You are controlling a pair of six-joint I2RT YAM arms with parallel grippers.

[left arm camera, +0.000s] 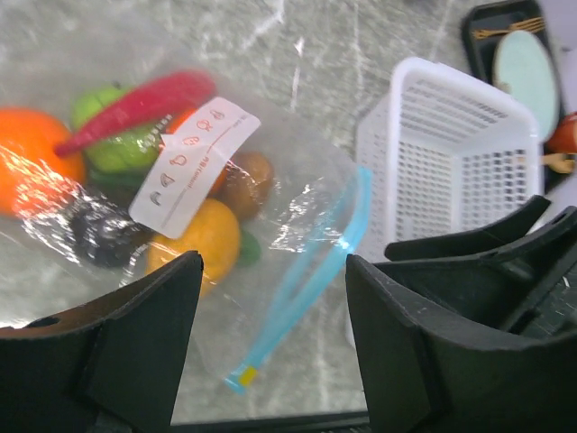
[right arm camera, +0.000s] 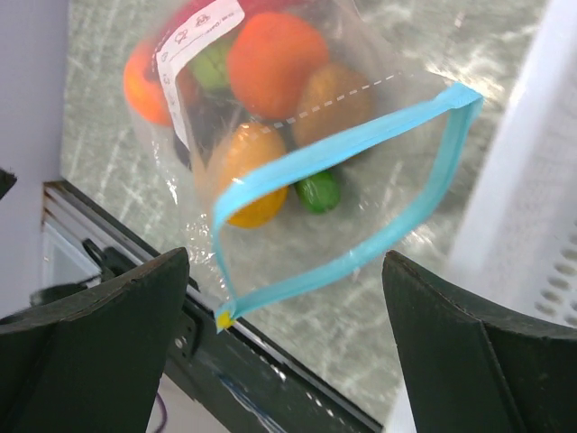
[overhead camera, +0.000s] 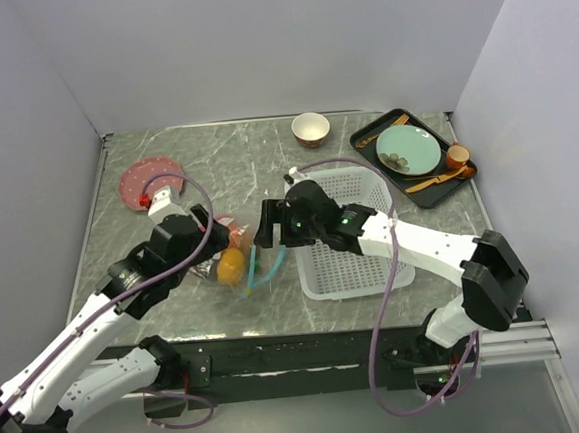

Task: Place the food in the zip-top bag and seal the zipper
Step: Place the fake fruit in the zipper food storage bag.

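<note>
The zip-top bag (overhead camera: 228, 253) lies on the marble table between my two grippers, with the food inside. Through the clear plastic I see an orange (left arm camera: 36, 171), a red chili (left arm camera: 135, 104), a green apple (left arm camera: 122, 149), a yellow fruit (left arm camera: 194, 239), a kiwi (left arm camera: 245, 180) and a green pepper (right arm camera: 317, 191). The teal-blue zipper (right arm camera: 361, 135) gapes in a loop, its two lips apart. My left gripper (left arm camera: 273, 271) hangs open over the bag's filled end. My right gripper (right arm camera: 284, 262) is wide open above the zipper, holding nothing.
A white mesh basket (overhead camera: 357, 241) stands right beside the bag's mouth. At the back are a small bowl (overhead camera: 310, 129), a pink plate (overhead camera: 149, 180) and a black tray (overhead camera: 371, 130) carrying a green plate and spoons. The table's near edge (right arm camera: 270, 361) runs just below the zipper.
</note>
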